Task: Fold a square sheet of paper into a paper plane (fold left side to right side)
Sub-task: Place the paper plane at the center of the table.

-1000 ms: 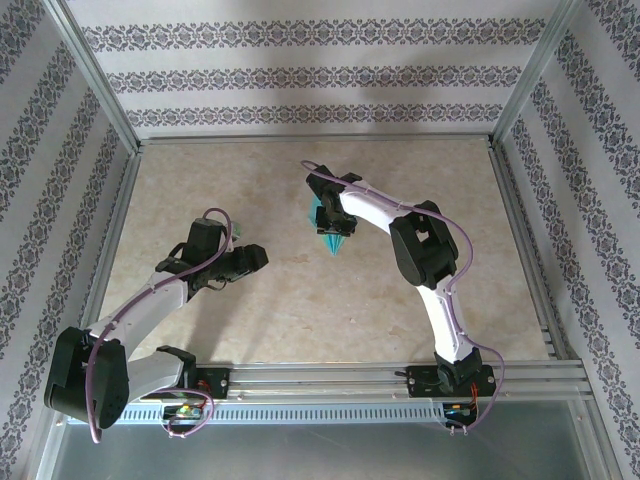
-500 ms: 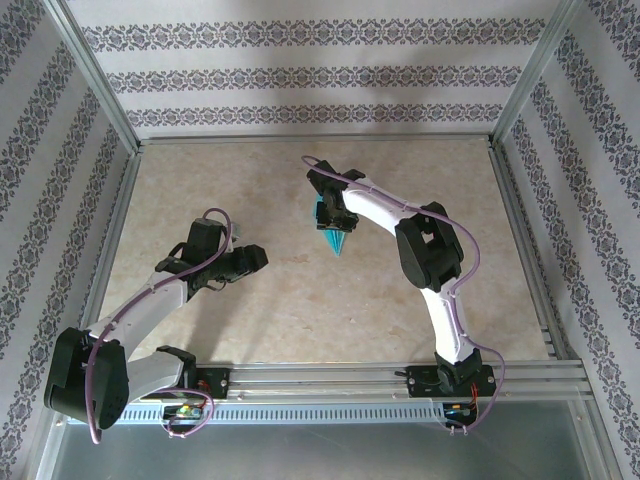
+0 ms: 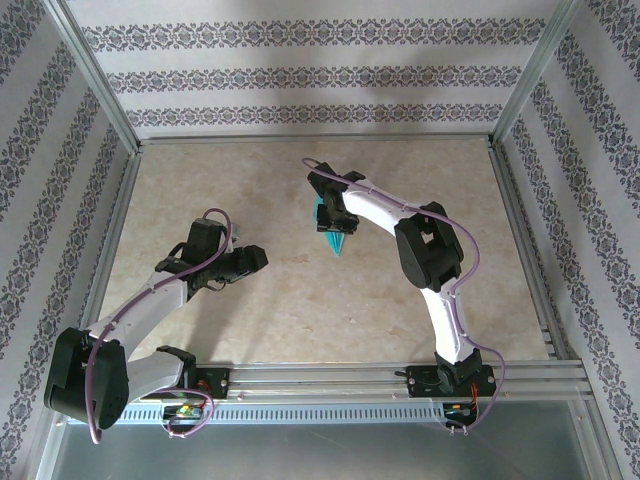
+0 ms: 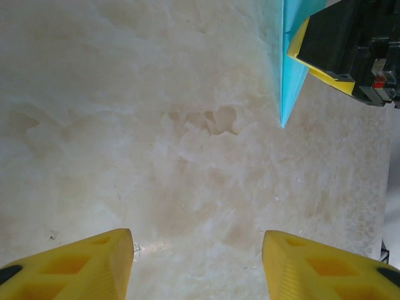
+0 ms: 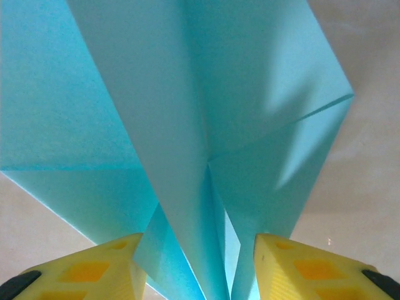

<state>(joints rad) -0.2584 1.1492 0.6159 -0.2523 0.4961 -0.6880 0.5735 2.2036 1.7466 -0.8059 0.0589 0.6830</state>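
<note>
The teal-blue sheet of paper, folded into a pointed paper plane (image 3: pixel 336 241), lies mid-table with its tip toward the near edge. My right gripper (image 3: pixel 334 224) hangs over it. In the right wrist view the plane's creased flaps (image 5: pixel 187 112) rise between the yellow fingers, and my right gripper (image 5: pixel 199 269) is open, straddling them. My left gripper (image 3: pixel 254 259) sits to the plane's left, apart from it, open over bare table (image 4: pixel 197 262). The left wrist view catches the plane's tip (image 4: pixel 286 94) and a right finger (image 4: pixel 295 50).
The marble-patterned tabletop (image 3: pixel 300 310) is framed by aluminium rails (image 3: pixel 400 375) and patterned walls. Both arm bases are bolted at the near edge. The right arm's elbow (image 3: pixel 428 250) stands to the right of the plane.
The right gripper's fingers have spread a little, and its wrist has shifted slightly, so the plane's tip has swung a touch to the right. The left arm has not moved.
</note>
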